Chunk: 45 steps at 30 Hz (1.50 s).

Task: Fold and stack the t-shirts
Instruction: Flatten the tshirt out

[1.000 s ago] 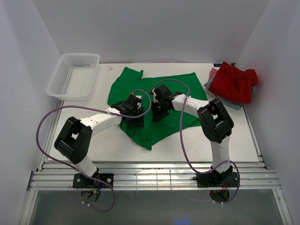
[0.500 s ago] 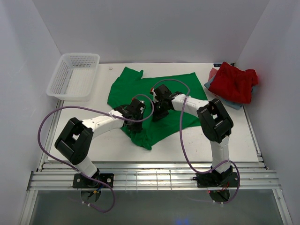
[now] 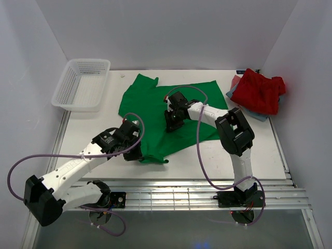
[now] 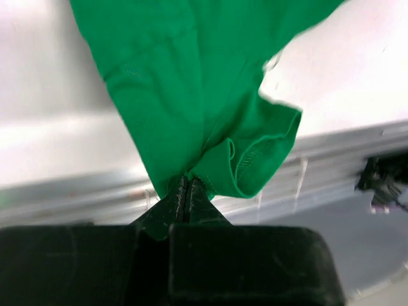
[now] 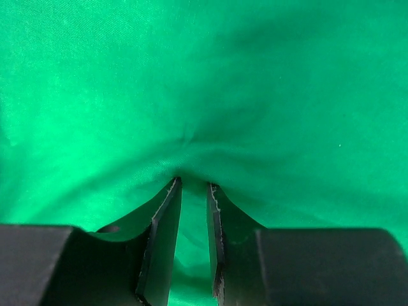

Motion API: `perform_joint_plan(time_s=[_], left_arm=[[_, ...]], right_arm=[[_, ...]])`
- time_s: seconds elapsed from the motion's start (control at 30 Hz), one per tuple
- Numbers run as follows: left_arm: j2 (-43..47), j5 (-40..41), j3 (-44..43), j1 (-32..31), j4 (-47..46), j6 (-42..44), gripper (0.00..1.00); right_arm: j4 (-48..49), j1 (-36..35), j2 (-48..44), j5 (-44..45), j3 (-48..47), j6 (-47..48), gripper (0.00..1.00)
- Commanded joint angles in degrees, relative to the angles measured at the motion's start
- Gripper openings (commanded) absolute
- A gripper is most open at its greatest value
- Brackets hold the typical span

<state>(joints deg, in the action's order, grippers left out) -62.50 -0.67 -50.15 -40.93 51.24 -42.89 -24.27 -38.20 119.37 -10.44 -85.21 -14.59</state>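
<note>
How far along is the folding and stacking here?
Nothing looks folded yet. In hand: the green shirt lies spread out, with the left gripper shut on its near edge and the right gripper pinching its middle. To do: fold it, then the red shirt, crumpled far right on a blue-grey one, and stack them.

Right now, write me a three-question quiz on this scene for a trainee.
1. True or false: the left end effector is shut on an edge of the green t-shirt.
2. Where on the table does the red t-shirt lie? A: near left corner. B: far right corner. C: centre.
3. Which thing does the right end effector touch?

Key: 1 true. 2 B. 3 the green t-shirt.
</note>
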Motion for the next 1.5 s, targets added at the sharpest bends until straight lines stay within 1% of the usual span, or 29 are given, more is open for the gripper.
perform_joint_plan(time_s=[0.0, 0.1, 0.17, 0.2, 0.23, 0.3, 0.33, 0.4, 0.47, 0.5, 0.53, 0.57, 0.6, 0.63, 0.67, 0.7, 0.77, 0.83, 0.97, 1.03, 1.17, 1.33, 1.43, 1.47], left_arm=[[3.3, -8.4, 2.9, -1.3, 10.2, -6.6, 0.00], [7.9, -9.8, 5.5, -3.3, 14.1, -9.0, 0.01], [10.9, -10.0, 6.7, -3.5, 15.7, -9.6, 0.11], [11.5, -10.1, 7.6, -3.5, 17.2, -9.6, 0.27], [12.0, -10.2, 7.6, -3.5, 17.7, -9.2, 0.32], [12.6, -9.1, 5.9, -3.6, 18.7, -8.9, 0.37], [12.7, -8.2, 4.5, -3.7, 19.0, -8.5, 0.42], [11.5, -6.1, 1.6, -3.8, 19.6, -7.2, 0.48], [9.5, -2.6, -3.4, -3.7, 19.3, -5.9, 0.49], [7.2, -0.9, -4.8, -3.7, 17.7, -5.1, 0.48], [5.6, 2.8, -6.3, -3.7, 16.0, -4.2, 0.48], [3.9, 4.1, -6.9, -3.7, 14.2, -3.3, 0.47], [-0.1, 5.3, -7.2, -3.7, 10.2, -2.3, 0.45], [-2.3, 6.4, -7.4, -3.7, 7.6, -1.8, 0.42], [-4.4, 7.8, -7.8, -3.7, 2.8, -1.3, 0.34], [-8.3, 8.2, -8.2, -3.7, 0.5, -0.1, 0.30], [-11.8, 10.1, -9.5, -3.8, -5.5, 1.1, 0.22], [-15.9, 11.4, -10.2, -3.7, -8.6, 3.1, 0.21], [-20.6, 13.6, -9.6, -3.7, -13.2, 6.2, 0.18], [-21.2, 15.2, -7.0, -3.7, -15.6, 7.4, 0.16], [-21.0, 16.5, -3.3, -3.7, -19.6, 8.2, 0.16], [-22.6, 16.1, 0.1, -3.7, -20.1, 8.4, 0.15], [-21.0, 15.8, 2.1, -3.7, -17.9, 7.2, 0.01], [-20.1, 16.4, 2.6, -3.7, -15.6, 6.9, 0.00]], right_arm=[[-3.0, 0.1, 5.0, 2.0, 0.6, 1.9, 0.29], [-3.4, 0.1, 5.3, 2.3, 0.4, 2.4, 0.29], [-3.4, 0.1, 5.3, 2.3, 0.7, 2.4, 0.29], [-3.3, 0.1, 5.3, 2.3, 0.7, 2.4, 0.29], [-3.3, 0.1, 5.3, 2.1, 0.8, 2.3, 0.29], [-3.5, 0.1, 5.5, 2.1, 0.7, 2.4, 0.29], [-3.5, 0.1, 5.5, 2.2, 0.8, 2.5, 0.29], [-3.6, 0.0, 5.6, 2.4, 0.6, 2.5, 0.29], [-3.9, 0.1, 5.3, 2.9, 0.6, 2.5, 0.29], [-3.8, 0.1, 4.9, 3.1, 0.7, 2.5, 0.29], [-3.6, 0.1, 4.6, 3.1, 1.2, 2.4, 0.29], [-3.2, 0.1, 4.3, 3.1, 1.3, 2.1, 0.29], [-3.1, 0.0, 3.6, 3.1, 1.5, 1.9, 0.29], [-2.8, 0.0, 3.2, 2.8, 2.0, 1.6, 0.29], [-2.5, 0.1, 2.7, 2.6, 2.2, 1.5, 0.29], [-2.3, 0.1, 2.0, 2.6, 2.2, 1.4, 0.29], [-2.4, 0.1, 1.4, 2.9, 2.7, 1.5, 0.29], [-2.4, 0.1, 1.0, 3.1, 2.8, 1.6, 0.29], [-2.0, 0.1, 0.9, 3.0, 3.4, 1.6, 0.29], [-1.6, 0.1, 0.9, 3.0, 3.7, 1.5, 0.29], [-1.0, 0.1, 1.0, 2.4, 4.0, 1.0, 0.29], [-0.7, 0.1, 1.2, 2.2, 3.7, 0.9, 0.29], [-1.0, 0.1, 1.3, 2.3, 3.4, 0.9, 0.29], [-1.0, 0.1, 1.3, 2.3, 3.4, 0.9, 0.29]])
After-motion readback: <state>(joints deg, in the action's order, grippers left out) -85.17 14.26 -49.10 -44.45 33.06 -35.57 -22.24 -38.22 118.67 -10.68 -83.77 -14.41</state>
